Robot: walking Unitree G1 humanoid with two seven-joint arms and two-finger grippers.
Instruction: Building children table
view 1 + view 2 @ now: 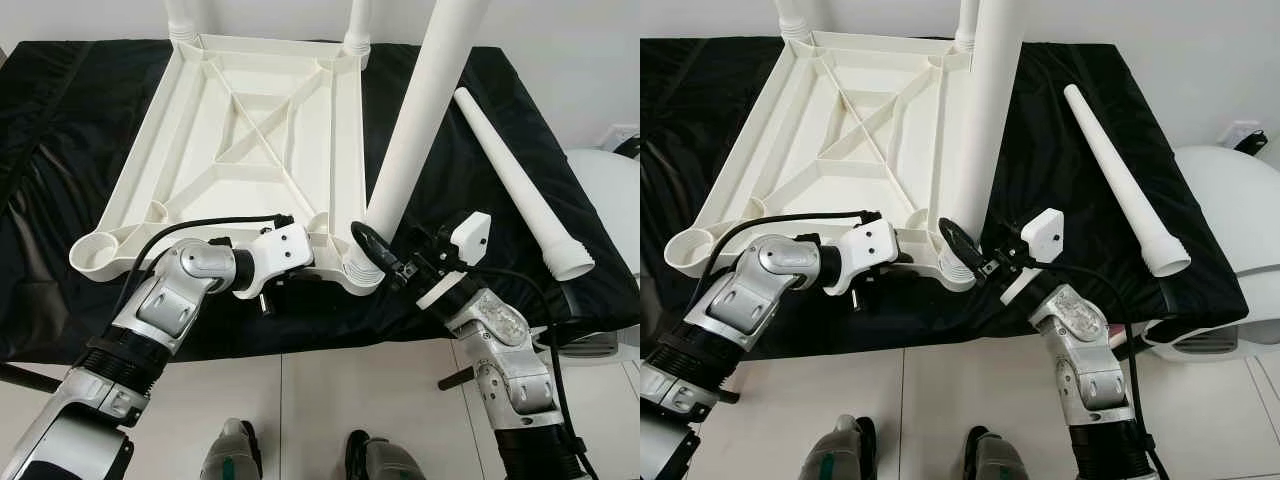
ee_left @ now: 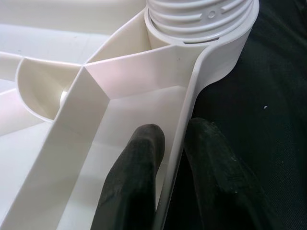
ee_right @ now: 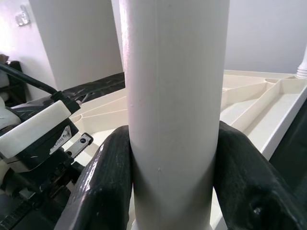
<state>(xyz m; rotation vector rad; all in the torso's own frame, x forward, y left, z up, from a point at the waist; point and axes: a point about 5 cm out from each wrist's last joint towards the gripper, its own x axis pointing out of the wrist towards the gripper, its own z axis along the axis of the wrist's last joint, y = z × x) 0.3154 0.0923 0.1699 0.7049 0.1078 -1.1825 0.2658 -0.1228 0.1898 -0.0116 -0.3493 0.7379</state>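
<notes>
Near the lower centre of the head view, the right gripper (image 1: pixel 377 252) clenches the upright white plastic leg (image 1: pixel 420 118) in its corner socket (image 1: pixel 358 272). Twisting it straight is wise while the left gripper (image 2: pixel 175 158) pinches the upturned white ribbed tabletop (image 1: pixel 240 130) rim.

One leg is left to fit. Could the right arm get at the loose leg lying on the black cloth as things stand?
Probably not yet: the right end effector is shut on the upright leg. The loose leg lies unobstructed to its right.
</notes>
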